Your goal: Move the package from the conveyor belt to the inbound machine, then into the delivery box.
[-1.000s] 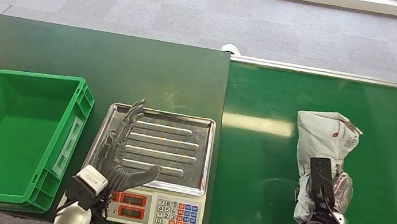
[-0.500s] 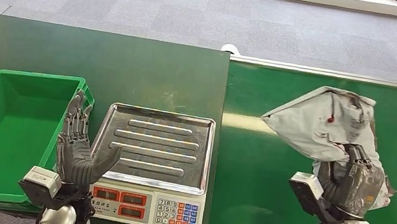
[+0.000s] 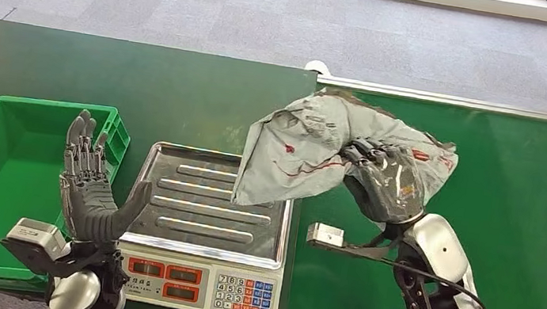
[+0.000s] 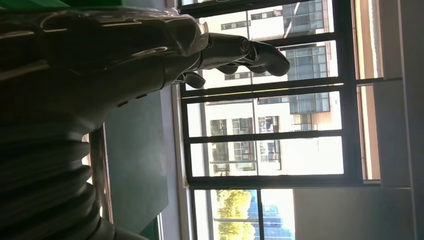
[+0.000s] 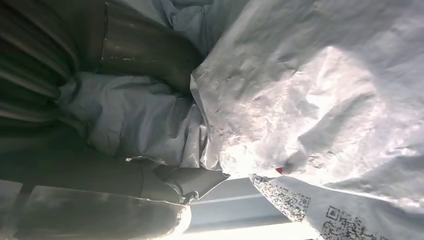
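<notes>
My right hand [image 3: 384, 187] grips a crumpled grey plastic package [image 3: 311, 147] and holds it in the air over the seam between the conveyor belt [image 3: 507, 177] and the scale [image 3: 205, 225]. The package's left part hangs above the scale's steel pan [image 3: 191, 208]. Close up, the package [image 5: 310, 110] wraps around the right hand's fingers [image 5: 145, 45]; a printed label shows on it. My left hand [image 3: 93, 195] stands upright with fingers spread, between the green box [image 3: 4, 175] and the scale, holding nothing. In the left wrist view, the left hand [image 4: 125, 55] reaches toward windows.
The green delivery box is open-topped and sits on the dark table [image 3: 105, 76] left of the scale. The scale's keypad and displays [image 3: 213, 286] face me. Grey carpet floor [image 3: 272, 18] lies beyond the table and belt.
My right hand has carried the package up and leftward from the belt to above the scale's right edge. My left hand has risen slightly and shifted left, still spread.
</notes>
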